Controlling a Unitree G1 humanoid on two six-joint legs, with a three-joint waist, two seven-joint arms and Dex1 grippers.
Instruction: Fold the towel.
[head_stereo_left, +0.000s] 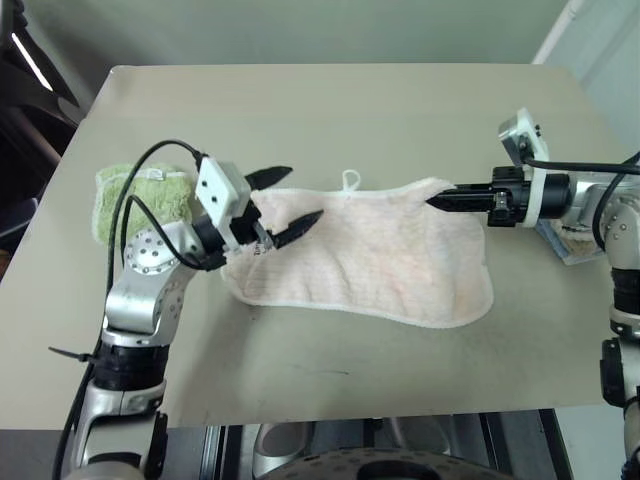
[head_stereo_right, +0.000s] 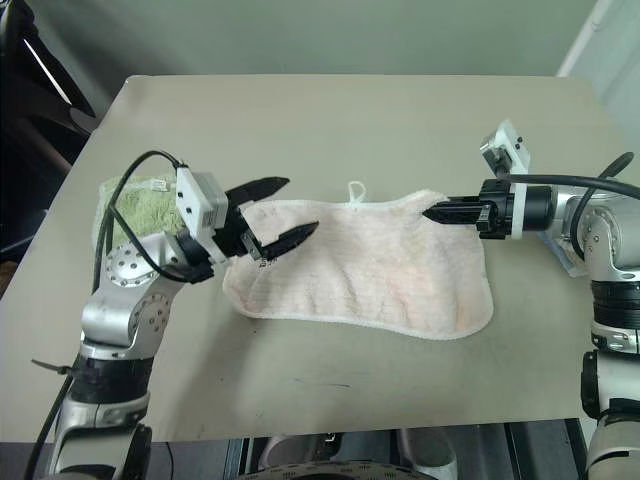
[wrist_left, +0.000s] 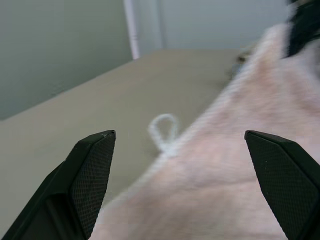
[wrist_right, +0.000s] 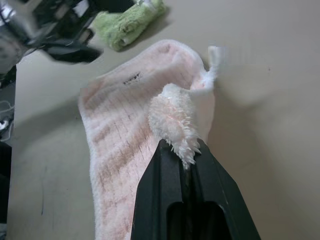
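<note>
Pale pink terry towel with white trimmed edge (head_stereo_left: 370, 255) spread on the beige worktop (head_stereo_left: 330, 120), its small white loop (head_stereo_left: 351, 179) at the far edge and a small dark printed mark (wrist_right: 132, 77) near the corner by the left arm. Right gripper (head_stereo_left: 437, 201), jaws clenched on the towel's far right corner, holds that corner raised off the worktop; in the right wrist view the pinched cloth bunches up between the black fingers (wrist_right: 165, 170). Left gripper (head_stereo_left: 290, 203), jaws released and spread wide, hovers over the towel's left end, grasping nothing. A smaller folded green terry towel (head_stereo_left: 135, 195) lies just beyond the left arm, apart from the pink towel
</note>
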